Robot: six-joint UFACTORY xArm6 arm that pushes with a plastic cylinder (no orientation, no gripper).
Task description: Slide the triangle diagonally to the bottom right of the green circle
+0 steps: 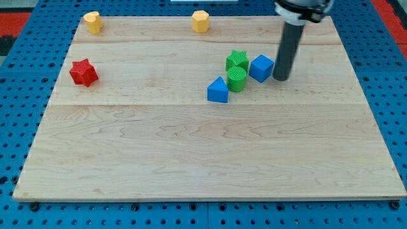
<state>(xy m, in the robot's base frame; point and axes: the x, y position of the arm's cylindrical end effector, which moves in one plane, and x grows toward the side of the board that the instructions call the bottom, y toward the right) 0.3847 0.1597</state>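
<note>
The blue triangle (pixel 217 91) lies on the wooden board, just below and to the left of the green circle (pixel 237 78), touching or nearly touching it. A green star-like block (pixel 236 60) sits right above the circle. A blue cube (pixel 261 67) sits to the circle's upper right. My tip (pixel 281 77) stands just right of the blue cube, close to it, well to the right of the triangle.
A red star (pixel 83 72) lies at the view's left. Two yellow blocks sit at the board's top edge, one at the left (pixel 93 21) and one near the middle (pixel 200 21). Blue pegboard (pixel 19 95) surrounds the board.
</note>
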